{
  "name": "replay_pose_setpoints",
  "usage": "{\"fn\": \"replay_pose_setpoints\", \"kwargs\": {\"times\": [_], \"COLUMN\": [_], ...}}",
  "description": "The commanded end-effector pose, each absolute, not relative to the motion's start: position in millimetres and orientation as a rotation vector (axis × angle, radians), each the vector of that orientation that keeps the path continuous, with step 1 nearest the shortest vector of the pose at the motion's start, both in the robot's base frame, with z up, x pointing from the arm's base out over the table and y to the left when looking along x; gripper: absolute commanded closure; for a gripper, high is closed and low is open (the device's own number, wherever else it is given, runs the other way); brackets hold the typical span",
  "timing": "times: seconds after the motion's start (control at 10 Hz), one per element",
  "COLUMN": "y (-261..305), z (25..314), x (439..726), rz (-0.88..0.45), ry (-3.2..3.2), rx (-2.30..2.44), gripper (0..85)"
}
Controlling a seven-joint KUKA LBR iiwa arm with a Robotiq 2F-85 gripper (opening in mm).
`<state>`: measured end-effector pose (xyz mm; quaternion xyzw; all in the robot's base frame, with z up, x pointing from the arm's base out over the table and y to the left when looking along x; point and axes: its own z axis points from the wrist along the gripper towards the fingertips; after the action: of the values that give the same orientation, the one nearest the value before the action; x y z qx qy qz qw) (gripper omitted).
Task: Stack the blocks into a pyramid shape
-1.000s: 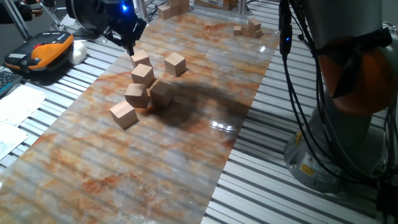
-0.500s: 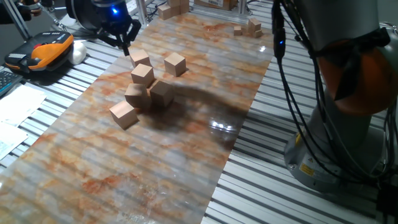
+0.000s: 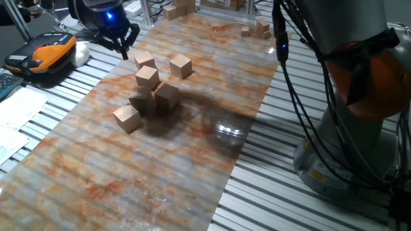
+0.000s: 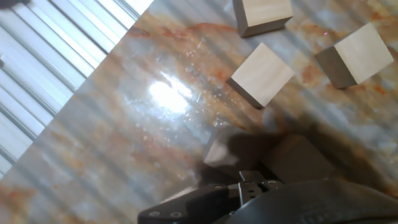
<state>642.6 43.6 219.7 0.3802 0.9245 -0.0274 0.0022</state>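
Note:
Several light-tan wooden blocks sit in a loose cluster on the marbled mat point(image 3: 160, 167). One block point(image 3: 145, 61) is nearest my gripper point(image 3: 122, 50), which hovers up and left of it with nothing visibly held. Others lie at right point(image 3: 180, 65), centre point(image 3: 148, 77), lower right point(image 3: 167, 95), in shadow point(image 3: 140, 100) and at front left point(image 3: 127, 118). Whether the centre block rests on another, I cannot tell. In the hand view, at least five blocks point(image 4: 261, 73) point(image 4: 354, 53) point(image 4: 261, 12) show above the hand's dark body point(image 4: 261, 199), and the fingertips are hidden.
An orange-and-black device point(image 3: 48, 51) and papers point(image 3: 19, 109) lie left of the mat on the slatted table. Small wooden pieces point(image 3: 257, 29) sit at the far end. The arm's base point(image 3: 359, 128) and hanging cables point(image 3: 289, 70) stand at right.
My gripper has moved slightly to the left, away from the nearest block. The arm's shadow has shifted left across the cluster. The blocks have not moved.

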Motion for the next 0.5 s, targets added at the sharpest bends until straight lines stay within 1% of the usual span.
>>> {"fn": "replay_pose_setpoints", "kwargs": {"times": [0.0, 0.4], "y": [44, 44], "z": [218, 207], "x": [644, 650], "rz": [-0.078, -0.020], "ry": [2.904, 2.918], "rx": [1.187, 1.179], "gripper": [85.0, 85.0]}}
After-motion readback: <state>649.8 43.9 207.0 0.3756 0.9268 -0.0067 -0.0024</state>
